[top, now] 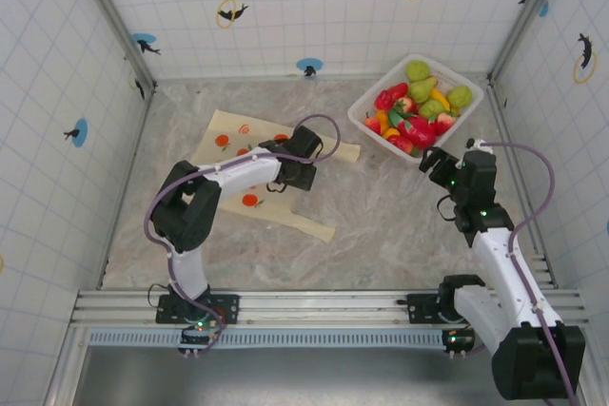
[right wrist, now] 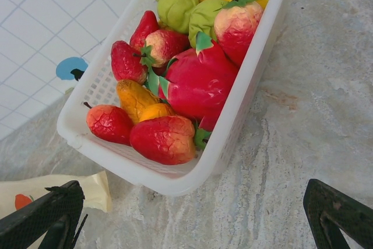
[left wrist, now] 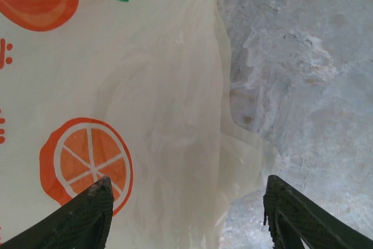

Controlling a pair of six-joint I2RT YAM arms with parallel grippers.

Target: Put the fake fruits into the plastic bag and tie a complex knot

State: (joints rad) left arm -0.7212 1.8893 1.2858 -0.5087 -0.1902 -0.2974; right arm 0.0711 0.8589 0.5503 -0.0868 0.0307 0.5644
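In the left wrist view the two dark fingertips [left wrist: 96,208] of the left gripper [left wrist: 187,183] stand at the bottom edge, well apart; between them lies the edge of the plastic bag [left wrist: 163,86], and neither tip is pressed against it, so the jaws are open and hold nothing; the bag's thin cream sheet with its printed orange slices covers the left side, and the bare marbled table [left wrist: 303,56] shows to the right. In the right wrist view the right gripper [right wrist: 193,188] is spread wider still, with only tabletop [right wrist: 326,86] between its fingers; it grips nothing; just beyond it stands the white basket [right wrist: 245,103], and the toy fruits [right wrist: 192,80] lie heaped inside it, red strawberries and a red pepper to the front, green and yellow pieces at the back; a cream strip of the bag [right wrist: 96,190] lies beside the left fingertip.

From above, the bag [top: 228,135] lies flat on the table [top: 381,225], left of centre, its two handle strips stretched out toward the right; the left gripper [top: 297,173] hangs low over the end where those strips begin; the basket [top: 366,111] sits at the far right, tilted to the table's edges, with the fruits [top: 414,106] in it; the right gripper [top: 440,161] is just beside its near corner, apart from it.
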